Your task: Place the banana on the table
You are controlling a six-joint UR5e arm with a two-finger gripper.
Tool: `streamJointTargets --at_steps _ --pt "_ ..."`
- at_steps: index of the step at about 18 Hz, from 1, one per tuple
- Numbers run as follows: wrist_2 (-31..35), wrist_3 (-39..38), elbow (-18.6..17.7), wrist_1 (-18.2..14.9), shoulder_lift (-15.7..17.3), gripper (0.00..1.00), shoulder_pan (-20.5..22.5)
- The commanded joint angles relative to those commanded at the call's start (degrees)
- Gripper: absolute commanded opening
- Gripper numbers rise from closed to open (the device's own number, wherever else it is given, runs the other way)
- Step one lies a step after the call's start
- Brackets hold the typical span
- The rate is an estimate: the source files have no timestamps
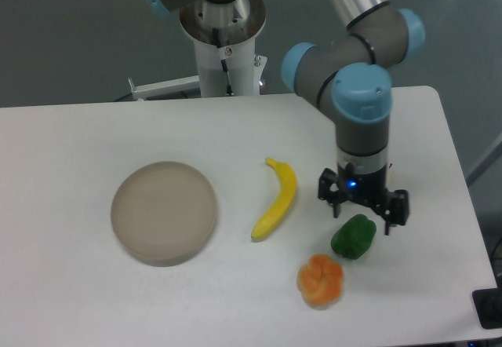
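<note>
The yellow banana (277,199) lies flat on the white table (70,151), between the beige plate and my gripper. My gripper (361,206) hangs to the right of the banana, apart from it, just above the green pepper (354,236). Its fingers (332,198) are spread and hold nothing.
A round beige plate (164,212) sits at the left of the banana. An orange segmented fruit (320,280) lies near the front edge, below the pepper. The arm's base stands at the table's back edge (223,33).
</note>
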Motion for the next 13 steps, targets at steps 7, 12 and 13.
streamJointTargets --at_steps 7,12,13 --pt "0.1 5.6 1.8 -0.5 -0.6 1.0 1.9" --pt "0.1 5.5 3.6 -0.5 -1.4 1.0 1.9" --pt "0.1 5.5 4.0 -0.5 -1.4 1.0 1.9"
